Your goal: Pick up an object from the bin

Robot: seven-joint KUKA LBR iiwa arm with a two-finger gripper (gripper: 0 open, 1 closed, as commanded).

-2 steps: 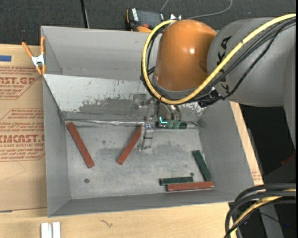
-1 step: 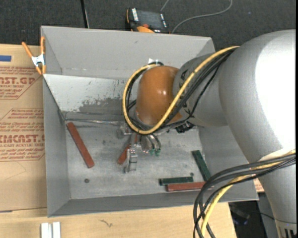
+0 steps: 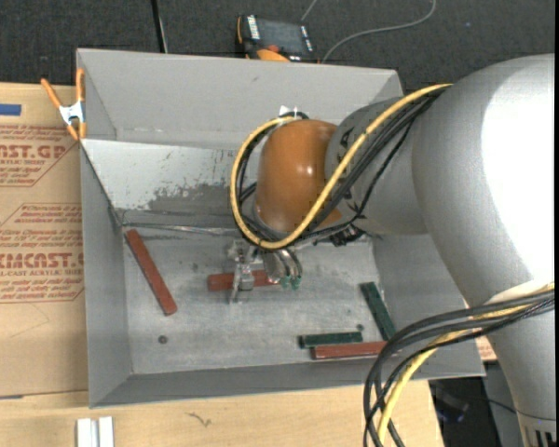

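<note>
Left of the claw [image 3: 252, 276] bare floor [image 3: 196, 329] reaches 1 slanted red-brown stick [image 3: 150, 272]; to its lower right 2 green sticks [image 3: 331, 340] and 1 red-brown bar [image 3: 349, 350] crowd the bin wall [image 3: 261, 372].

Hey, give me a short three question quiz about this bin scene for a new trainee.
1. True or false: the end effector is over the short reddish-brown flat stick mid-floor in the grey metal bin.
2. How many dark green flat sticks lie in the bin?
3. The long reddish-brown flat stick lies toward the view's: A) left, B) right, C) far wall.
Key: 1 true; 2 two; 3 A.
</note>
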